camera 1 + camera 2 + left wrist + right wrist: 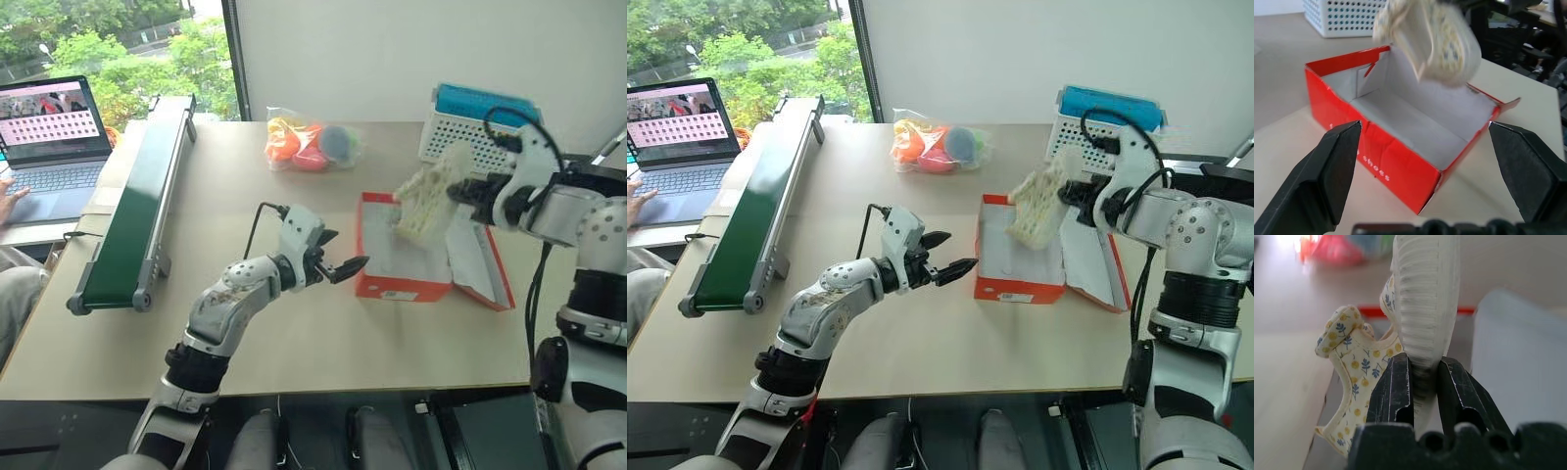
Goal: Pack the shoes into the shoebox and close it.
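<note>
The orange-red shoebox (pixel 390 286) stands open on the table, its white inside bare, with the lid (pixel 478 262) folded flat to the right. My right gripper (pixel 1422 366) is shut on the ribbed sole of one cream shoe (pixel 429 196) with a flower-print lining. The shoe hangs tilted above the box's far right part. My left gripper (pixel 345 252) is open and holds nothing, just left of the box's near left corner and pointing at it.
A white perforated basket (pixel 468 135) with a blue thing in it stands behind the box. A clear bag of colourful balls (pixel 312 144) lies at the table's back. A green conveyor (pixel 137 211) runs along the left side. Beyond it are a laptop (pixel 54 137) and a person's hand (pixel 10 201).
</note>
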Motion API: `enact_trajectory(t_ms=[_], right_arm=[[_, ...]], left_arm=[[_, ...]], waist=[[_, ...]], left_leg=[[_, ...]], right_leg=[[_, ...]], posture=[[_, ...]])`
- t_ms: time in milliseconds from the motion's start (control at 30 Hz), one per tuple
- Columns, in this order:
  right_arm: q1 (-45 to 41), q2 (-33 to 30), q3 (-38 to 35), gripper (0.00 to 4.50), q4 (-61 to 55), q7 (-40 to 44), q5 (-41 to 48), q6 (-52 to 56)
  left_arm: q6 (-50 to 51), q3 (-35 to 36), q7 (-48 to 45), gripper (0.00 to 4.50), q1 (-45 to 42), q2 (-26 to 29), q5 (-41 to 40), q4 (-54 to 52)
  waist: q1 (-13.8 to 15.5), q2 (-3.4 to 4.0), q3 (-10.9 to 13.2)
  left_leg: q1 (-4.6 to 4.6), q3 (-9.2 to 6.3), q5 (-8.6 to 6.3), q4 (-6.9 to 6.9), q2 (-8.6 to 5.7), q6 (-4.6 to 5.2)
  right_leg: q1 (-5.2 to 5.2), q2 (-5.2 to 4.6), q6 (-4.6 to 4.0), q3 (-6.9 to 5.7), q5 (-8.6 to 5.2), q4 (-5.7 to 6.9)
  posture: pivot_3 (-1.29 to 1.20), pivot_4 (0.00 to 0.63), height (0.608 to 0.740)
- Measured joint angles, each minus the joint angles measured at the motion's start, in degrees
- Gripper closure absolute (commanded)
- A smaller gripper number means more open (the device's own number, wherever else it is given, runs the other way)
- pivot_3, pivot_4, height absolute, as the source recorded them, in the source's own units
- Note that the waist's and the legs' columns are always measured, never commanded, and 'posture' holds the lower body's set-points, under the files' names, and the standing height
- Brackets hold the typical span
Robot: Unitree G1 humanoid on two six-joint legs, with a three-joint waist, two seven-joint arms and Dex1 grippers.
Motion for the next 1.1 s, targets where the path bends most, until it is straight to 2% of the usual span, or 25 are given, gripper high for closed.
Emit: enact_trajectory(t_ms=[200, 300, 467, 700, 767, 867, 900, 933, 1100], right_arm=[[-0.5, -5.6, 8.2, 4.03, 4.4, 9.6, -3.4, 2.1], [-0.1, -8.4, 16.0, 4.03, 6.3, 16.1, -7.8, -1.8], [0.4, -9.6, 25.1, 4.03, 8.8, 24.6, -14.7, -9.4], [0.4, -8.1, 30.1, 4.03, 14.5, 30.3, -22.6, -17.8], [0.4, -7.2, 30.1, 3.14, 15.8, 30.8, -23.7, -19.2], [0.4, -5.8, 29.0, 2.23, 17.1, 31.2, -24.9, -19.8], [0.4, -5.5, 28.6, 1.74, 17.2, 31.4, -25.3, -19.8], [0.4, -5.4, 28.6, 1.53, 17.2, 31.4, -25.4, -19.8], [0.0, -5.4, 26.1, 1.53, 13.9, 29.9, -26.9, -18.8]], left_arm=[[-1.2, -0.6, -2.5, 0.05, 1.0, 1.3, 1.0, 0.0], [-1.2, -0.7, -2.5, 0.05, 1.1, 0.8, 1.5, -0.1], [-1.1, -0.7, -2.3, 0.05, 1.6, 0.1, 1.9, -1.0], [-1.0, -0.4, -1.7, 0.05, 1.6, -0.1, 2.0, -1.0], [-1.0, -0.4, -1.5, 0.00, 1.6, 0.0, 2.0, -1.0], [-1.0, -0.4, -1.4, 0.00, 1.6, 0.0, 2.0, -1.0], [-1.0, -0.3, -1.4, 0.00, 1.6, 0.1, 2.0, -1.0], [-1.0, -0.3, -1.4, 0.00, 1.6, 0.2, 2.0, -1.0], [-1.0, 0.4, -1.0, 0.00, 1.6, 0.9, 2.0, -1.0]], waist=[[0.3, 0.00, 0.0], [0.5, 0.00, 0.0], [0.6, 0.00, 0.0], [0.9, 0.00, 0.0], [0.9, 0.00, 0.0], [1.0, 0.00, 0.0], [1.1, 0.00, 0.0], [1.1, 0.00, 0.0], [1.3, 0.01, 0.0]], left_leg=[[-0.12, -0.01, -0.06, 0.01, -0.02, 0.10], [-0.12, -0.02, -0.11, 0.08, -0.04, 0.19], [-0.12, -0.02, -0.11, 0.09, -0.04, 0.19], [-0.12, -0.02, -0.10, 0.13, -0.04, 0.16], [-0.11, -0.03, -0.09, 0.14, -0.04, 0.14], [-0.10, -0.05, -0.07, 0.16, -0.04, 0.11], [-0.10, -0.06, -0.07, 0.17, -0.04, 0.11], [-0.10, -0.06, -0.07, 0.18, -0.04, 0.11], [-0.11, -0.06, -0.05, 0.17, -0.04, 0.09]], right_leg=[[0.07, 0.00, 0.08, -0.05, 0.05, -0.35], [0.17, -0.02, 0.14, -0.06, 0.08, -0.47], [0.17, -0.03, 0.16, -0.07, 0.09, -0.48], [0.20, -0.03, 0.17, -0.08, 0.10, -0.47], [0.20, -0.03, 0.17, -0.09, 0.11, -0.47], [0.24, -0.03, 0.18, -0.12, 0.11, -0.47], [0.25, -0.03, 0.18, -0.12, 0.11, -0.46], [0.25, -0.03, 0.19, -0.12, 0.12, -0.47], [0.23, -0.04, 0.19, -0.12, 0.13, -0.45]], posture=[[0.00, 0.150, 0.705], [0.00, 0.150, 0.705], [0.00, 0.150, 0.705], [0.00, 0.150, 0.705], [0.00, 0.150, 0.705], [0.00, 0.150, 0.705], [0.00, 0.150, 0.705], [0.00, 0.150, 0.705], [0.00, 0.150, 0.705]])
